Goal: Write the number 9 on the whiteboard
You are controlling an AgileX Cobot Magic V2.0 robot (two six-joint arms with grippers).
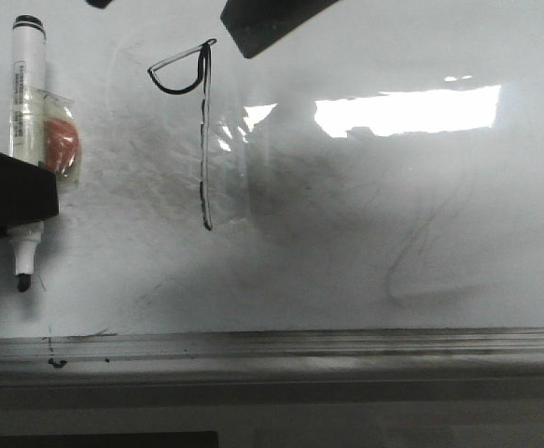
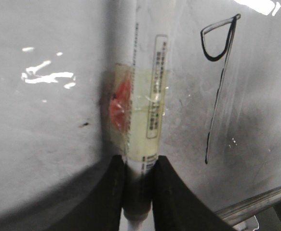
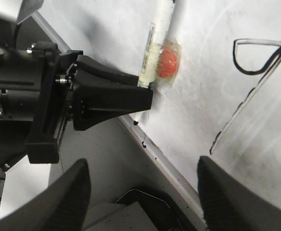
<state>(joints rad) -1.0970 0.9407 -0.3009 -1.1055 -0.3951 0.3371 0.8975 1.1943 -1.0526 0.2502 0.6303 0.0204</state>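
The number 9 (image 1: 204,140) is drawn in thin black marker on the whiteboard (image 1: 393,233), a small loop at top left joined to a long stem. It also shows in the left wrist view (image 2: 220,96) and the right wrist view (image 3: 248,72). My left gripper (image 2: 139,166) is shut on a white marker (image 2: 147,96) that has a taped orange-red patch. The marker's black tip (image 1: 23,280) is at the board's lower left, well left of the 9; I cannot tell if it touches. My right gripper (image 3: 142,192) is open and empty, above the board's edge.
A grey metal rail (image 1: 272,345) runs along the board's near edge, with small black ink marks (image 1: 57,362). A faint grey erased squiggle (image 1: 421,252) lies at the right. Bright glare (image 1: 402,112) sits at the upper right. The right arm's dark tip (image 1: 272,23) shows at the top.
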